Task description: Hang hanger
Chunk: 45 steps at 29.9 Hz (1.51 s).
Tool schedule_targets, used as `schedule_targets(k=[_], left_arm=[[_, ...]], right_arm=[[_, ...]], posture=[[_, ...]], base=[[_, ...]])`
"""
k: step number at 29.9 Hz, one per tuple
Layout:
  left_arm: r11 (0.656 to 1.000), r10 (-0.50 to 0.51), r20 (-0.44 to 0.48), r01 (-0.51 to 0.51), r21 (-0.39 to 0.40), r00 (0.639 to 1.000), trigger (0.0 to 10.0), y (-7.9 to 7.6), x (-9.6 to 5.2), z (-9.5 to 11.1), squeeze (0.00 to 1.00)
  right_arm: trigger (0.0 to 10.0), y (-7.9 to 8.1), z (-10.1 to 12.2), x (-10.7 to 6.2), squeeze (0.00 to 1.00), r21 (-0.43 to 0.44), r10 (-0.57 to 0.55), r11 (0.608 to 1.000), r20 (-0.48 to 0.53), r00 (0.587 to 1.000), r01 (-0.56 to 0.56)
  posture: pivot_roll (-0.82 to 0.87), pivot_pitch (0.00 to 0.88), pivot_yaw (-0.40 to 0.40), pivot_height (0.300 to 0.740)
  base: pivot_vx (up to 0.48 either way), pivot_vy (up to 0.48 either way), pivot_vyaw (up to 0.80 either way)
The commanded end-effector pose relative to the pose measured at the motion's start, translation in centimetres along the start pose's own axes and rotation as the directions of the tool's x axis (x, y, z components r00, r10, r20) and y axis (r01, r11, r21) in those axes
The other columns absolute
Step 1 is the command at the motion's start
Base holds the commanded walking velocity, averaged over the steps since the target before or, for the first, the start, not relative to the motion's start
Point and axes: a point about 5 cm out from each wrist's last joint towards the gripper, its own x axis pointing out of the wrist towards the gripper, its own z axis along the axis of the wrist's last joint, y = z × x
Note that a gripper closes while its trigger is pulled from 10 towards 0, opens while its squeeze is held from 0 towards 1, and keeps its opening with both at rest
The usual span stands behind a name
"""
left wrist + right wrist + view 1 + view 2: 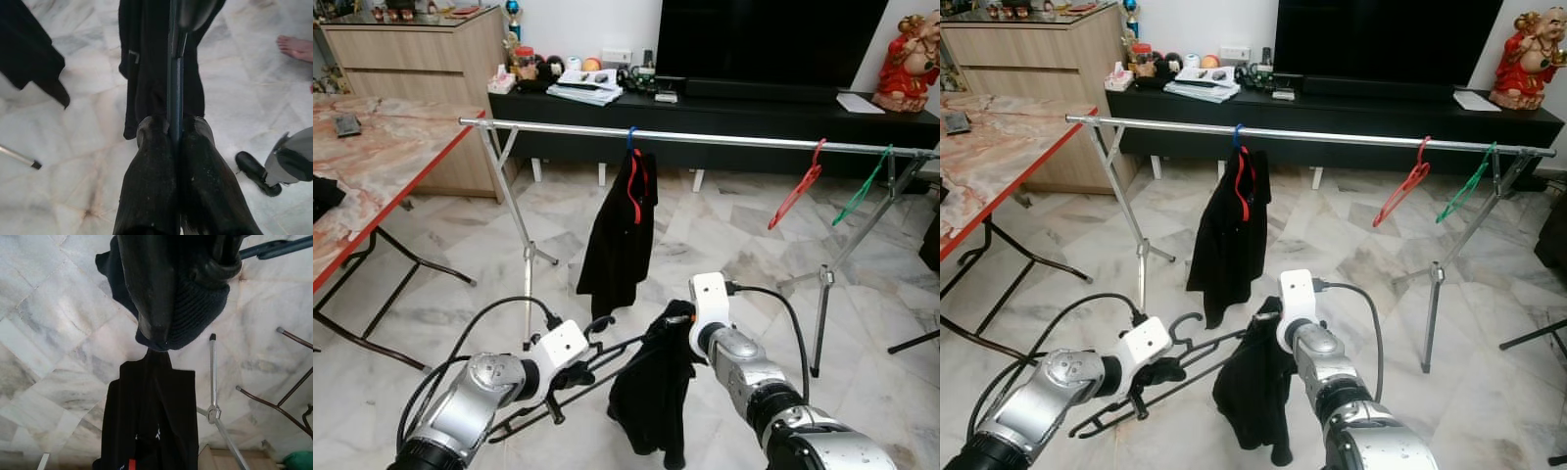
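Note:
A black hanger (pixel 607 354) is held low in front of me, its hook (pixel 598 324) pointing up. My left gripper (pixel 570 377) is shut on the hanger's thin bar (pixel 173 98), fingers (pixel 151 186) pressed together around it. A black garment (pixel 651 401) droops from the hanger's right end. My right gripper (pixel 677 318) is shut on that garment's ribbed edge (pixel 195 298). Beyond stands a metal rail (pixel 724 139), where another black garment (pixel 622 240) hangs on a hanger with a blue hook.
An empty red hanger (pixel 798 191) and a green hanger (pixel 862 188) hang at the rail's right end. A marble-top table (pixel 372 166) stands at the left, a dark TV console (pixel 754 113) behind the rail. A person's bare foot (pixel 296 46) rests on the floor.

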Motion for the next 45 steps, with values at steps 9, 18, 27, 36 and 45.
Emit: schedule_targets(k=[9,18,27,36,45], left_arm=[[0.991,0.127,-0.055,-0.125,0.039,0.99,10.0,1.4,0.3,-0.3,0.0],[0.991,0.13,-0.019,-0.13,0.032,0.991,10.0,1.3,0.5,0.2,0.0],[0.992,0.128,0.018,-0.129,0.014,0.992,10.0,1.4,0.6,0.7,0.0],[0.997,0.077,0.059,-0.077,-0.001,0.995,10.0,1.0,0.6,1.2,0.0],[0.995,0.098,0.094,-0.097,-0.019,0.991,10.0,1.1,0.7,1.6,0.0]], right_arm=[[10.0,-0.4,0.9,0.0,0.0,0.032,-0.096,0.995,0.053,0.994,0.094],[10.0,1.6,1.7,0.2,0.0,0.05,0.11,0.992,0.077,0.991,-0.114],[10.0,2.5,3.0,0.1,0.0,0.081,0.25,0.962,0.137,0.959,-0.262],[10.0,3.8,5.2,-1.7,0.0,-0.225,0.56,0.826,0.22,0.799,-0.517],[10.0,1.8,3.6,-1.9,0.0,-0.275,0.515,0.839,0.123,0.848,-0.47]], posture=[[0.13,0.005,-0.054,0.74],[0.13,0.003,-0.055,0.74],[0.12,0.004,-0.053,0.74],[0.12,0.007,-0.048,0.74],[0.11,0.012,-0.049,0.74]], base=[[0.0,0.0,0.0],[0.0,0.0,0.0],[0.0,0.0,0.0],[0.0,0.0,0.0],[0.0,0.0,0.0]])
